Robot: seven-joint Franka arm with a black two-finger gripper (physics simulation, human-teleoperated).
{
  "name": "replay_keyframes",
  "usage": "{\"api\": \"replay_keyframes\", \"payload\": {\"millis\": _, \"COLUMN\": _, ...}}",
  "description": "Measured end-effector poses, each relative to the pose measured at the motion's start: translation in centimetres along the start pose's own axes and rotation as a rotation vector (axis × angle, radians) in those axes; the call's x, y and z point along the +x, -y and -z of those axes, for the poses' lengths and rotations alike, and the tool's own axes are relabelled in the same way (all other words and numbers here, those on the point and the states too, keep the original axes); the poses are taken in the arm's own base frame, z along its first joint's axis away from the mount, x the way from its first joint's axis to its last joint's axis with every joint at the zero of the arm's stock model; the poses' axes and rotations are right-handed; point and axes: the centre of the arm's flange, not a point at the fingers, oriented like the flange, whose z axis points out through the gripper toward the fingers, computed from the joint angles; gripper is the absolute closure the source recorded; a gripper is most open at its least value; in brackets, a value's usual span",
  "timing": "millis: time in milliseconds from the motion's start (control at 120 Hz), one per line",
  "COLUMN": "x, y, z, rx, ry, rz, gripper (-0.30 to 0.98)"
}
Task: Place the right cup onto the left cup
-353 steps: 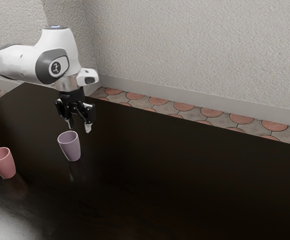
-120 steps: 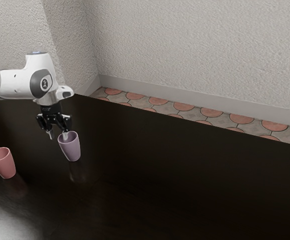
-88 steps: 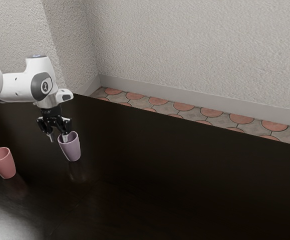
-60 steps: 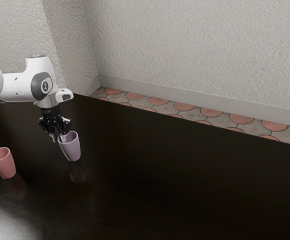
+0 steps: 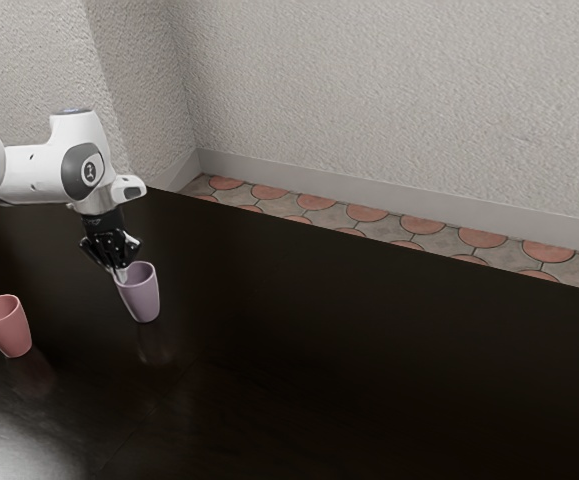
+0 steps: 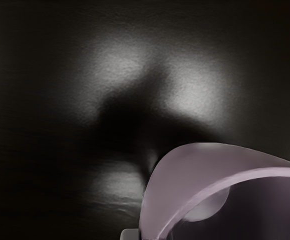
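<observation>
Your end effector (image 5: 119, 274) is clenched on one side of the lilac cup (image 5: 143, 298), upright just beneath it at the tabletop (image 5: 319, 370); the grasp appears complete, with lifting, carrying and stacking onto the pink cup (image 5: 7, 328), well apart from the end effector, outstanding.

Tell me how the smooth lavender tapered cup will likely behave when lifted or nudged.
The lavender cup is probably stiff, as its wall shows an even curve. Lifted, it may tilt or swivel, since the hand pinches it at one side of the rim. Nudged while free, it could tip fairly easily, being taller than wide and narrower at the base.
</observation>
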Motion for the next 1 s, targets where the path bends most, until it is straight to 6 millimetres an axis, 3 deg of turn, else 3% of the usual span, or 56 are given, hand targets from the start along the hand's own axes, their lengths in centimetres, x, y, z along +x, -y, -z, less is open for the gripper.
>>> {"api": "replay_keyframes", "payload": {"millis": 267, "x": -0.4, "y": -0.8, "z": 2.2, "rx": 0.003, "ry": -0.034, "rz": -0.014, "gripper": 0.78}}
{"api": "replay_keyframes", "payload": {"millis": 600, "x": -3.4, "y": -1.3, "z": 7.9, "rx": -0.005, "ry": -0.097, "rz": -0.017, "gripper": 0.79}}
{"api": "replay_keyframes", "payload": {"millis": 1000, "x": -8.9, "y": 3.0, "z": 13.2, "rx": 0.005, "ry": -0.146, "rz": 0.059, "gripper": 0.79}}
